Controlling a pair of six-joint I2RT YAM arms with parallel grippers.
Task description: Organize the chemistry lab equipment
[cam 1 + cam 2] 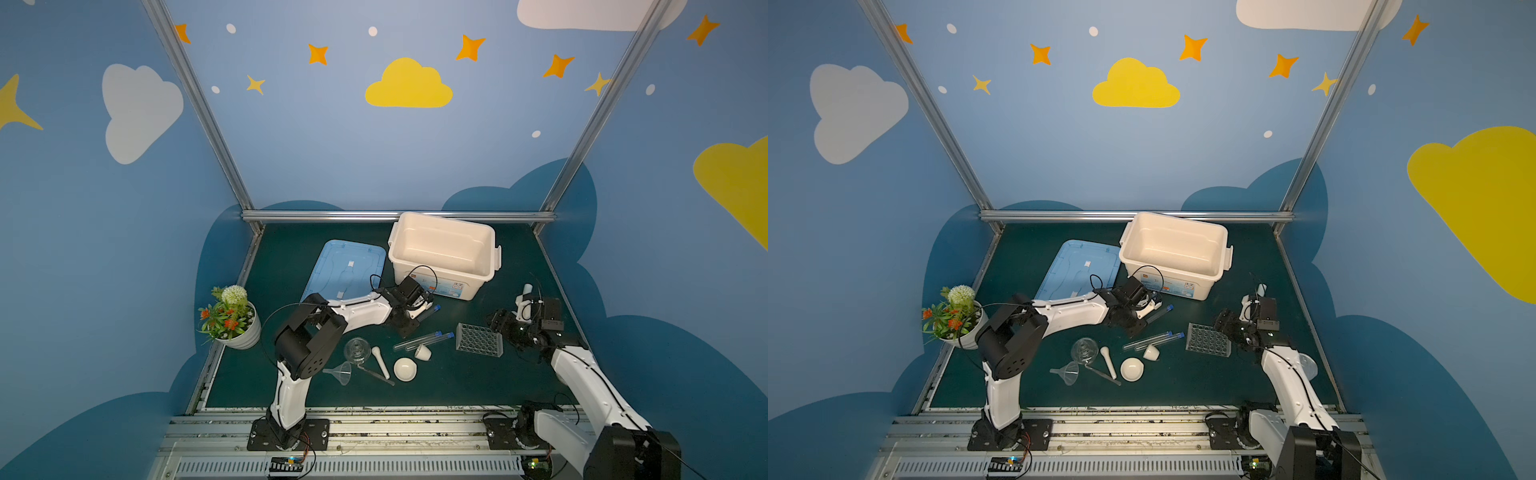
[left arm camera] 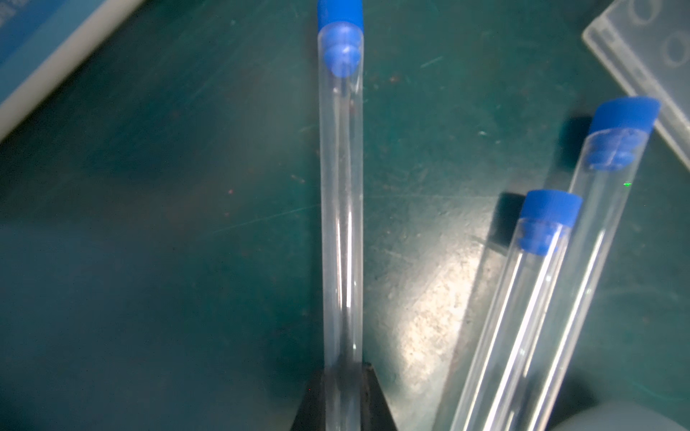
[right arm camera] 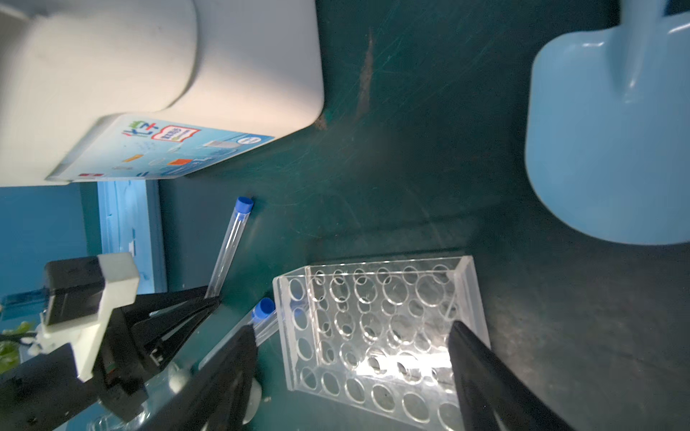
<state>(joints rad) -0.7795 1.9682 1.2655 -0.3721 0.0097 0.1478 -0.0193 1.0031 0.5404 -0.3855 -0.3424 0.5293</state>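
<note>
Left gripper (image 2: 341, 377) pinches a clear, blue-capped test tube (image 2: 341, 205) near the clear holed plastic rack (image 1: 478, 340); right gripper (image 3: 351, 332) spreads wide by that rack.

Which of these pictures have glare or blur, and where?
Left wrist view: a bright glare patch on the mat beside two tubes. Right wrist view: light flares off the rack, and the white box looks soft. Both top views: sharp, but the mat sits dim under bright walls.
</note>
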